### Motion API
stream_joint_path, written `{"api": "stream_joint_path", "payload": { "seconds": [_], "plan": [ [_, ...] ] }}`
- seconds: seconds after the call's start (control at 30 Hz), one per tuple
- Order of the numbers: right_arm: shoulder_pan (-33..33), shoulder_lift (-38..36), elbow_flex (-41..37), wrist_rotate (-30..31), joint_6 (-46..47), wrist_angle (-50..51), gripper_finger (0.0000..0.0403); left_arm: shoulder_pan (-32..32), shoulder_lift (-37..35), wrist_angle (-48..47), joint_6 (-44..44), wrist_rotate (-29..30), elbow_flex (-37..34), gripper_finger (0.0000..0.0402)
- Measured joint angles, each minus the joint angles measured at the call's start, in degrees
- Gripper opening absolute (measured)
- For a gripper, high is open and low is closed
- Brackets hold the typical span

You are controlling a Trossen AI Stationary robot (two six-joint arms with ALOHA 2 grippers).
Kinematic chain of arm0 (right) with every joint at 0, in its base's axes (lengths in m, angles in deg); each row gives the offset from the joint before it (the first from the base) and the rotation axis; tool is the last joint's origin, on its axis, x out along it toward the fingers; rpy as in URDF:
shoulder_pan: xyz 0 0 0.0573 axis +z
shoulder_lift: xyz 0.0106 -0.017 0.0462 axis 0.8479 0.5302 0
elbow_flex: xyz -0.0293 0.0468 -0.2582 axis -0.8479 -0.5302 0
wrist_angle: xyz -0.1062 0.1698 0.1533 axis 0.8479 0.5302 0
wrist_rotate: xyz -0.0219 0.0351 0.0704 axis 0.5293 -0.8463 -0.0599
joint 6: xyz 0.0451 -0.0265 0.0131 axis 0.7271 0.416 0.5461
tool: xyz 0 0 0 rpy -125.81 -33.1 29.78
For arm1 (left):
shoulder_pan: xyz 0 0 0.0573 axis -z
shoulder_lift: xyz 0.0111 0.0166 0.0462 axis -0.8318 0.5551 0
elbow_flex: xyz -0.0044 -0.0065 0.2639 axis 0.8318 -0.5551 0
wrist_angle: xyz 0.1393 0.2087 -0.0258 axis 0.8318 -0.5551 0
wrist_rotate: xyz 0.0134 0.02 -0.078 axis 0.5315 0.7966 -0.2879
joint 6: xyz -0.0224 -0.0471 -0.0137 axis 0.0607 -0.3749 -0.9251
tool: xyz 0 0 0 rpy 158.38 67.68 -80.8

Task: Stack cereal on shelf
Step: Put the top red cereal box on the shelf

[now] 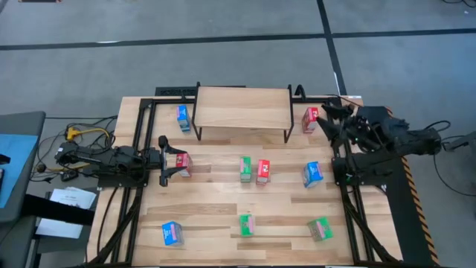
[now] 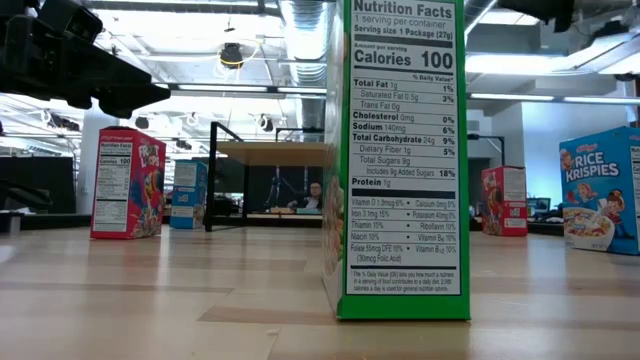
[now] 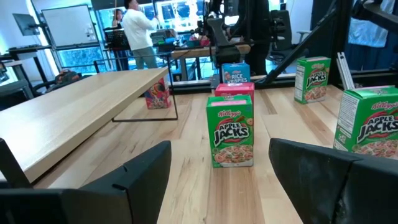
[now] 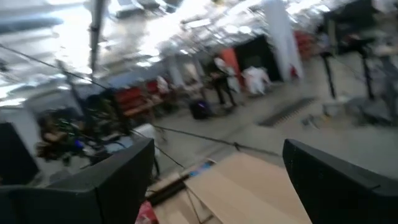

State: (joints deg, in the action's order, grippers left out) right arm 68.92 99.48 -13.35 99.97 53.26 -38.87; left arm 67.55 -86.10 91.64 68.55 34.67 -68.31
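Shelf (image 1: pixel 243 106) bare on top; no cereal stacked yet. Early pick step, by my read.

L gripper (image 1: pixel 169 160) sat by shelf's front-left leg, fingers spread beside a red box (image 1: pixel 183 164), not clamped as far as views showed. R gripper (image 1: pixel 327 112) hung off shelf's right end near another red box (image 1: pixel 310 117), fingers wide, empty.

Next move prob. needs closing on the red box, then lifting over shelf's front edge.

Open table between shelf front and the green box (image 1: pixel 245 169).

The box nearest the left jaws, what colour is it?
Red; the box sits right at the left gripper, clearest in the high view.
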Motion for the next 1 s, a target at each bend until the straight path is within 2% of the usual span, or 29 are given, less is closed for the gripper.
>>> {"api": "stream_joint_path", "payload": {
  "seconds": [0.23, 0.57, 0.77, 1.0],
  "plan": [
    [-0.2, 4.4, 8.0, 8.6, 9.6, 13.6, 0.0379, 0.0, 0.0, 0.0, 0.0, 0.0, 0.0, 0.0263],
    [-0.2, 5.9, 9.0, 26.1, 10.6, 18.0, 0.0379, 0.0, 0.0, 0.0, 0.0, 0.0, 0.0, 0.0263],
    [-0.6, 6.6, 9.0, 30.1, 14.6, 21.6, 0.0379, 0.0, 0.0, 0.0, 0.0, 0.0, 0.0, 0.0262],
    [-4.4, 10.0, 9.0, 30.3, 16.7, 23.6, 0.0379, 0.0, 0.0, 0.0, 0.0, 0.0, 0.0, 0.0262]
  ]
}}
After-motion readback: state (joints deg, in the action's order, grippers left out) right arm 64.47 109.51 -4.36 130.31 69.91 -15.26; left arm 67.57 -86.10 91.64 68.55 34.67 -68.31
